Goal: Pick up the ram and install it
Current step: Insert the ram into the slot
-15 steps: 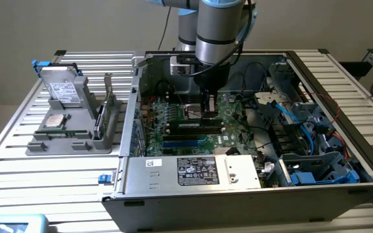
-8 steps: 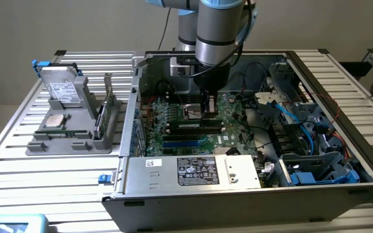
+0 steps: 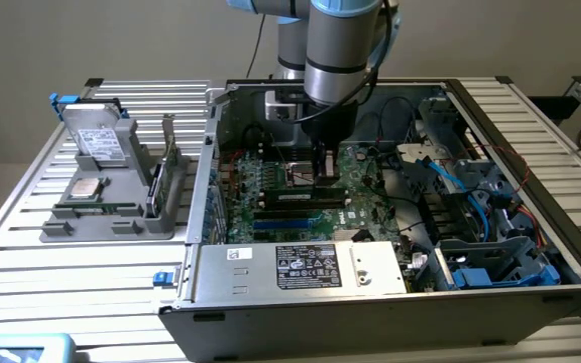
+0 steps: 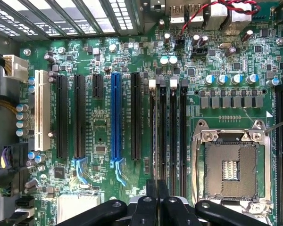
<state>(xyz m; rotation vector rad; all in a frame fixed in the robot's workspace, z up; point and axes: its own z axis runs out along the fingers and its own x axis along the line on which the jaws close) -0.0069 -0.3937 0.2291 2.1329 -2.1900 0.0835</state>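
Observation:
In the exterior view the ram (image 3: 304,198), a long dark stick with a small white label, stands on edge in a memory slot of the motherboard (image 3: 270,181) inside the open computer case. My gripper (image 3: 323,180) reaches straight down into the case and ends just above the ram's upper edge; whether it touches is unclear. In the wrist view the two black fingers (image 4: 152,193) are pressed together, so the gripper (image 4: 157,184) is shut, over the row of memory slots (image 4: 168,136). From above the ram is hard to tell from the slots.
A grey parts holder (image 3: 119,208) on the slatted table at the exterior view's left carries a hard drive (image 3: 97,140), a silver processor (image 3: 87,189) and a green expansion card (image 3: 172,170). Case walls, blue and black cables (image 3: 452,181), the power supply (image 3: 306,266) and the processor socket (image 4: 231,167) surround the slots.

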